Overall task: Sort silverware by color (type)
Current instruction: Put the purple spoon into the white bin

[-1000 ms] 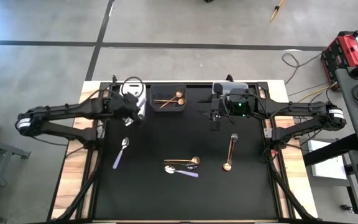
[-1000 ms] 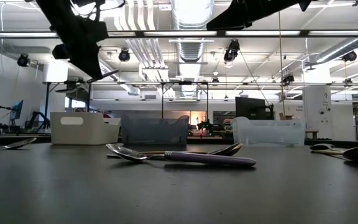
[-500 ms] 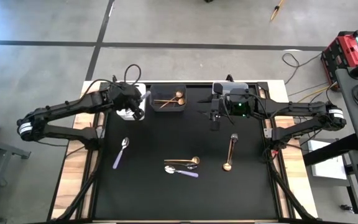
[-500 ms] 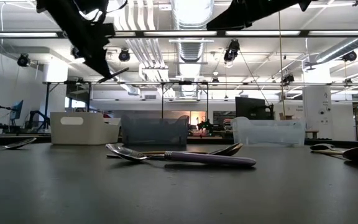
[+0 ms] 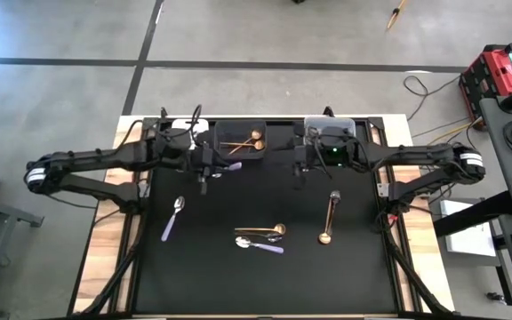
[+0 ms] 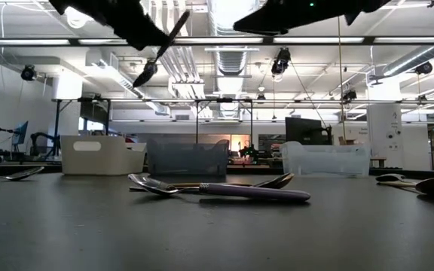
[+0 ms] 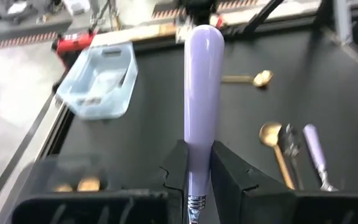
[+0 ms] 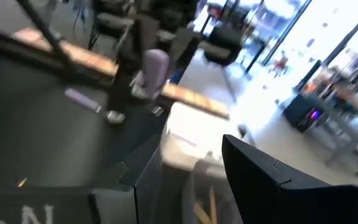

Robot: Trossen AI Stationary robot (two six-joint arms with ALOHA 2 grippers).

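Lilac-handled spoon (image 7: 202, 93) pinched in left fingers (image 7: 230, 180), handle pointing forward, tilted

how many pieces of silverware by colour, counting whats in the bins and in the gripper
gold/copper spoons: 4, two on the table, two in the dark bin
lilac-handled spoons: 3, two on the table, one held in the left gripper
dark spoons: 2, both on the table
total: 9 in view; what the white bin and clear bin hold does not show
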